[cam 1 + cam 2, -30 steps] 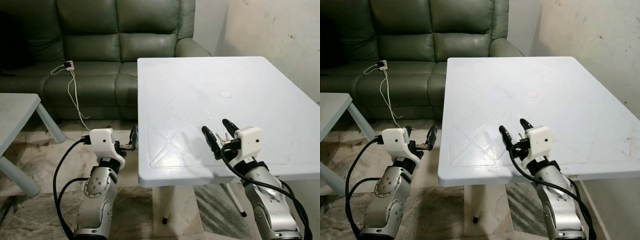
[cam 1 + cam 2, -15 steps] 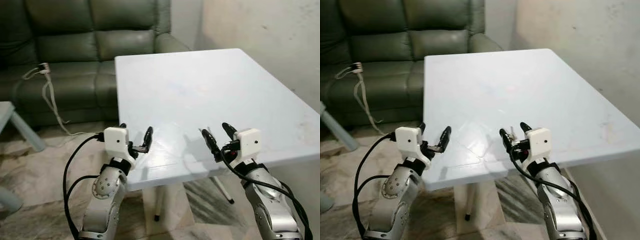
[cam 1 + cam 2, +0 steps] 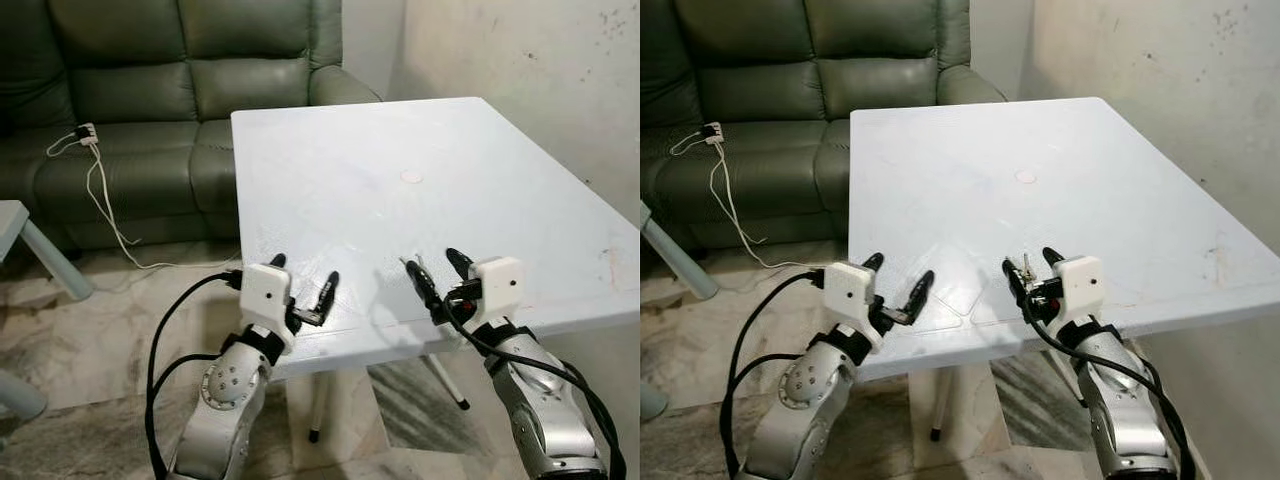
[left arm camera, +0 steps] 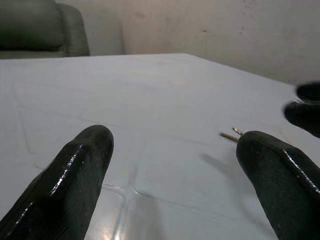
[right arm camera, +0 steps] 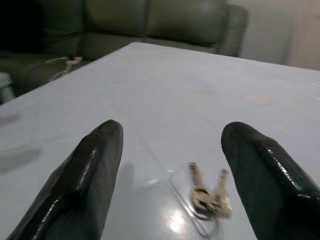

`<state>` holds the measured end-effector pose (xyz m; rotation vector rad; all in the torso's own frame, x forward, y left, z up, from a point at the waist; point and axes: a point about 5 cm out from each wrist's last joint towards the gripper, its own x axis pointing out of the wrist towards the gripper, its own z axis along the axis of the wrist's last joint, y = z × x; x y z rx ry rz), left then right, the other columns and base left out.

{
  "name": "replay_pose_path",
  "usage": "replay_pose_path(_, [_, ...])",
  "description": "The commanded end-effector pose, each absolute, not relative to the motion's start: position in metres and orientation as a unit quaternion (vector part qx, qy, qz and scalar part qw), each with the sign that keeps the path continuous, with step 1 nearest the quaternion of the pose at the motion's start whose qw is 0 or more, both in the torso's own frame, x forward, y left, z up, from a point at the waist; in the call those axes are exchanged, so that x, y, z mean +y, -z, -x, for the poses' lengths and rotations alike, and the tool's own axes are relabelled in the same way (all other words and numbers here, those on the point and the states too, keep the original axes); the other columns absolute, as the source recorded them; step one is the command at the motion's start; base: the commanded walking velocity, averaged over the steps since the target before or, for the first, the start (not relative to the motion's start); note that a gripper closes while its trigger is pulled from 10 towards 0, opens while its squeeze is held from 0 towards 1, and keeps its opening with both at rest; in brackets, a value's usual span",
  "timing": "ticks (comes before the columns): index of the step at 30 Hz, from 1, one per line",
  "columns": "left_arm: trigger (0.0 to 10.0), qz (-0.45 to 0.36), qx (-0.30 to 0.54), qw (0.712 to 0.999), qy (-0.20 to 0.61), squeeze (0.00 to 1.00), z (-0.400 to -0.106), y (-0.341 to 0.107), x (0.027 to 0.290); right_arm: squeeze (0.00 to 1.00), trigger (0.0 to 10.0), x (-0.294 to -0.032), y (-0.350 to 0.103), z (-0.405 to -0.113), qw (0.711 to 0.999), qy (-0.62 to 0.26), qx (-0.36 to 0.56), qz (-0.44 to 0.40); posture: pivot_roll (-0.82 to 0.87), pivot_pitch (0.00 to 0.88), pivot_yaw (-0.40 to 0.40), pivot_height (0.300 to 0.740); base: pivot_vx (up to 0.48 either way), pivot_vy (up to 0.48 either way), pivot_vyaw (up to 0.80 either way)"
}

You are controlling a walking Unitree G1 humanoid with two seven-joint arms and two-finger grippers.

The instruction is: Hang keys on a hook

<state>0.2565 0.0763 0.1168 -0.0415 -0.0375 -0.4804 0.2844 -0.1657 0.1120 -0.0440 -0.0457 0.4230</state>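
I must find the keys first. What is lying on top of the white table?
On the white table lie the keys, just ahead of the open right gripper. A faint round mark shows farther back. The grippers cover some of the near edge.

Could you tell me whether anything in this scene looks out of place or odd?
The white charger cable trails off the green leather sofa onto the floor. The metal keys lie loose on the white plastic table, between the open fingers of the right end effector. No hook is visible for hanging them.

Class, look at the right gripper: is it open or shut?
Open. The right gripper has its two black fingers spread wide apart, holding nothing, with the keys lying flat on the white table between them.
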Motion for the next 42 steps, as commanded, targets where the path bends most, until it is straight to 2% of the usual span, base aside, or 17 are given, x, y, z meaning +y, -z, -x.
replay_pose_path(1, [10.0,0.011,-0.021,0.967,0.255,0.00,-0.254,-0.119,0.072,0.00,10.0,-0.163,-0.112,-0.287,0.973,-0.229,-0.017,0.030,0.05,0.021,-0.056,0.740,0.000,0.000,0.00])
replay_pose_path(7, [10.0,0.006,-0.022,0.966,0.258,0.00,-0.257,-0.121,0.072,0.00,10.0,-0.140,-0.108,-0.292,0.962,-0.272,0.000,0.012,0.05,0.026,-0.055,0.740,0.000,0.000,0.00])
replay_pose_path(16, [10.0,0.005,-0.018,0.966,0.259,0.00,-0.254,-0.121,0.072,0.00,10.0,-0.122,-0.101,-0.299,0.966,-0.255,0.025,-0.042,0.05,0.033,-0.053,0.740,0.000,0.000,0.00])
replay_pose_path(21, [10.0,0.006,-0.017,0.966,0.258,0.00,-0.254,-0.120,0.072,0.00,10.0,-0.121,-0.102,-0.304,0.970,-0.234,0.027,-0.056,0.05,0.036,-0.055,0.740,0.000,0.000,0.00])
replay_pose_path(31, [10.0,0.011,-0.013,0.967,0.253,0.00,-0.252,-0.119,0.072,0.00,10.0,-0.135,-0.095,-0.316,0.986,-0.134,0.068,-0.070,0.06,0.037,-0.067,0.740,0.000,0.000,0.00])
replay_pose_path(42, [10.0,0.016,-0.012,0.967,0.252,0.00,-0.251,-0.119,0.071,0.00,10.0,-0.135,-0.091,-0.318,0.985,-0.091,0.097,-0.112,0.06,0.031,-0.069,0.740,0.000,0.000,0.00])
